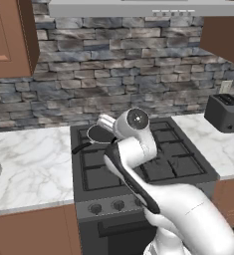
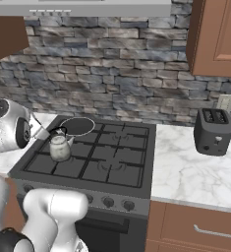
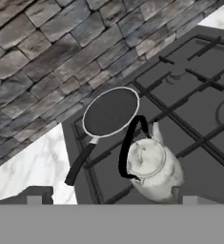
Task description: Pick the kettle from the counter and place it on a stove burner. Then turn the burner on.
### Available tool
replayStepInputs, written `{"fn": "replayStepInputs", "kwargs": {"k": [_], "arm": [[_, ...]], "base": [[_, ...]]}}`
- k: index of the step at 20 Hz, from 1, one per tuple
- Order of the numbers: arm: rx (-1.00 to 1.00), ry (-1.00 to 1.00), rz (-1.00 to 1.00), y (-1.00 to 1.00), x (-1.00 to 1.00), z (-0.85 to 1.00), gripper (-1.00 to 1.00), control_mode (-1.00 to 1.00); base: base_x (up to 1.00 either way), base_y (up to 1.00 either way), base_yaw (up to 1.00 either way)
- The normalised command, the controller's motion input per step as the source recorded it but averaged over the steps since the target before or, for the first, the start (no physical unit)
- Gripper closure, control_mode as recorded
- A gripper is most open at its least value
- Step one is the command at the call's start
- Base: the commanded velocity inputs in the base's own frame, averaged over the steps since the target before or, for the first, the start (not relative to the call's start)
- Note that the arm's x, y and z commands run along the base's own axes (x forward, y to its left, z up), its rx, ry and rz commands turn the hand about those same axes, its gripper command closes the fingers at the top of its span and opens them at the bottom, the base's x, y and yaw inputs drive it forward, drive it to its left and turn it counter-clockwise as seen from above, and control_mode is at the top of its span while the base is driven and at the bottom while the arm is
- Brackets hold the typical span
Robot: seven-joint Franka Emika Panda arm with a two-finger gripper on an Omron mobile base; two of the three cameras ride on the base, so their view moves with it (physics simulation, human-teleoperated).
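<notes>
the small squat silvery-grey kettle with the thin black arched handle [image 2: 60, 146] sat upright on the dark grey cooktop [image 2: 117, 162], on the front left burner's black grate bars [image 2: 50, 162], near the cooktop's left edge. just behind it, at the back left corner, lay the round black frying pan [image 2: 77, 126], apart from the kettle by a narrow gap. in the hand view the kettle [image 3: 151, 169] stood free below the two-finger gripper [image 3: 111, 202], whose fingers were spread wide with nothing between them. the placing looked done, the row of round knobs [image 2: 107, 201] along the front edge untouched. the risks, as i read them: the arm brushing the handle on its way down and tipping the kettle, or turning a knob for the wrong burner.
</notes>
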Motion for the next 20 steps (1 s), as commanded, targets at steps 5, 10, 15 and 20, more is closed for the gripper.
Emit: {"fn": "replayStepInputs", "kwargs": {"k": [5,10,15,20], "arm": [[-0.07,-0.13,0.15,-0.04,-1.0,-0.03,-1.0,-1.0],[-0.11,-0.1,0.18,-0.01,-1.0,-0.12,-1.0,-1.0],[-0.18,-0.09,0.26,0.05,-1.0,-0.26,-1.0,-1.0],[-0.24,-0.03,0.38,0.33,-0.97,-0.35,-1.0,-1.0]], "base": [[0.0,0.0,0.0],[0.0,0.0,0.0],[0.0,0.0,0.0],[0.0,0.0,0.0]]}}
